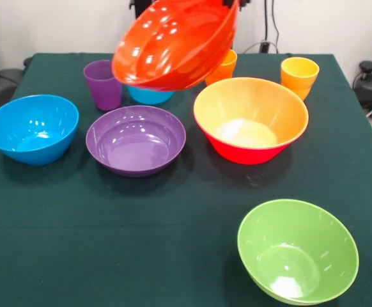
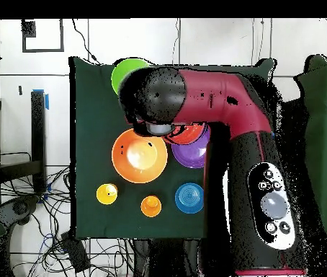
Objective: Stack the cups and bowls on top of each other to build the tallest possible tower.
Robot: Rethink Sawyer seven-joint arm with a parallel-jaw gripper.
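A shallow red-orange bowl (image 1: 176, 41) hangs tilted in the air above the table's far middle. My gripper (image 1: 232, 4) shows only as dark tips at its upper rim and is shut on it. In the overhead view the bowl (image 2: 188, 133) peeks out from under my arm (image 2: 217, 101). The large orange bowl (image 1: 250, 118) (image 2: 139, 155) sits to the right; its lower outside is red-pink (image 1: 247, 153), as if nested in the pink bowl. The purple bowl (image 1: 136, 139) lies below the lifted bowl. A purple cup (image 1: 103, 83), an orange cup (image 1: 223, 67) and a yellow cup (image 1: 299, 75) stand at the far side.
A blue bowl (image 1: 32, 128) sits at the left and a green bowl (image 1: 298, 249) at the near right corner. A small blue bowl (image 1: 151, 96) stands behind the purple bowl. All rest on a dark green cloth (image 1: 109, 243). Cables lie off the table.
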